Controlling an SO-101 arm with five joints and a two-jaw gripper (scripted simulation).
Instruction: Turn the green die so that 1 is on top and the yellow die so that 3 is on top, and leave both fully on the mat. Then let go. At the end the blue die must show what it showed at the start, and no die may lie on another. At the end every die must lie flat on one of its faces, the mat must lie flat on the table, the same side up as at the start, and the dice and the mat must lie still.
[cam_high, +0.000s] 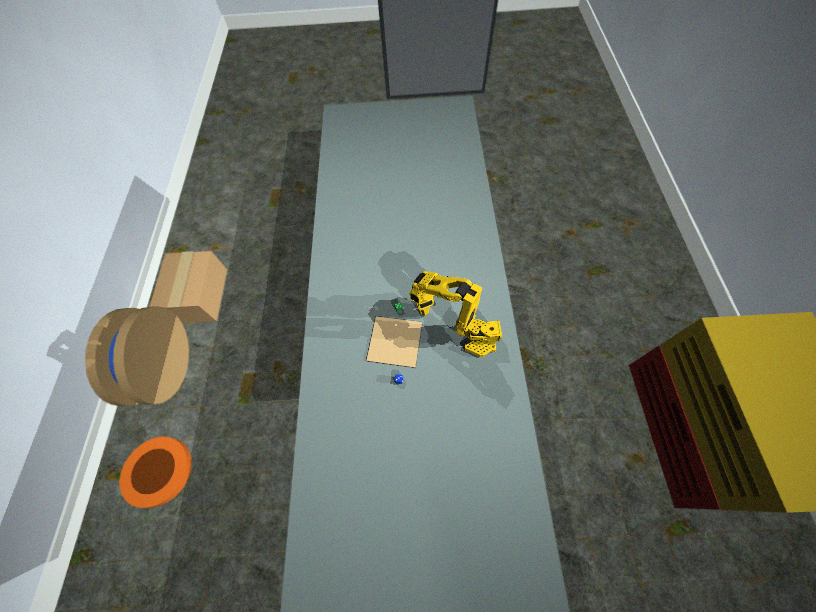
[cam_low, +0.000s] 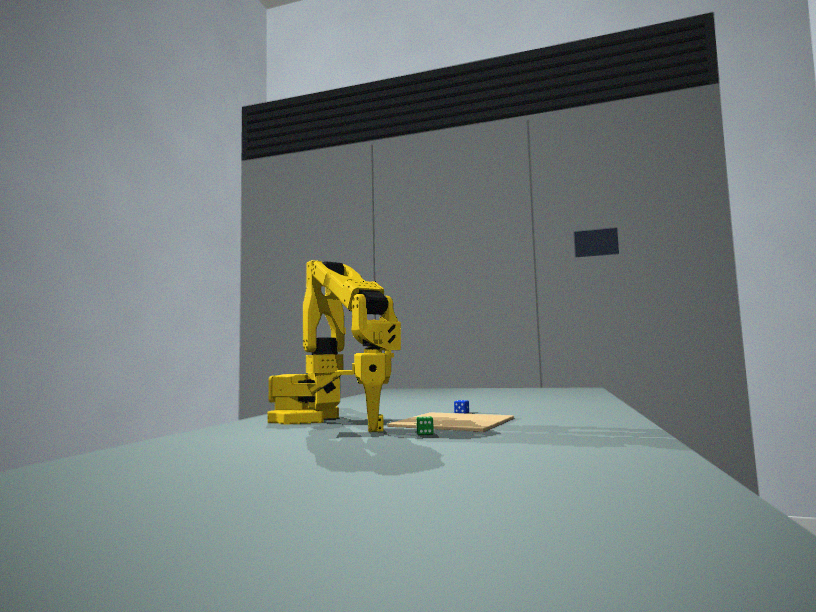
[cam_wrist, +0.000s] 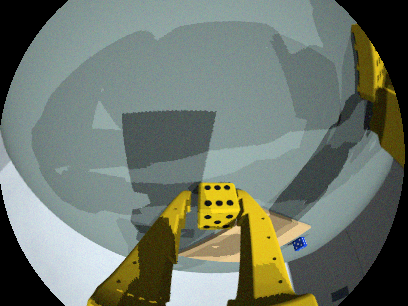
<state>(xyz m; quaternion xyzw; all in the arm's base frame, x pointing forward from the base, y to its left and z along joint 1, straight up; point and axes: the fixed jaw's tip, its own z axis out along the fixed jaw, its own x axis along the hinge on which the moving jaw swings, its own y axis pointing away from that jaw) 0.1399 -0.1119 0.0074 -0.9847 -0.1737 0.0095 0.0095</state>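
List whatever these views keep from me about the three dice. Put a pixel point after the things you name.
- Yellow plastic-looking die (cam_low: 380, 422) (cam_wrist: 218, 197): top view, hidden by the yellow gripper (cam_high: 425, 312) (cam_low: 375, 429) (cam_wrist: 214, 195); exterior, mostly behind a finger.
- Green die (cam_high: 398, 306) (cam_low: 425, 425): wrist view, not visible, probably behind a finger.
- Blue die (cam_high: 398, 378) (cam_low: 461, 406) (cam_wrist: 299, 243): top view, pips too small to count.

Perhaps a workshop or storeroom: stained floor (cam_high: 560, 164), cardboard box (cam_high: 191, 283).

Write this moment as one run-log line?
hand: grip unclear | yellow die: between fingertips | green die: off mat | blue die: off mat
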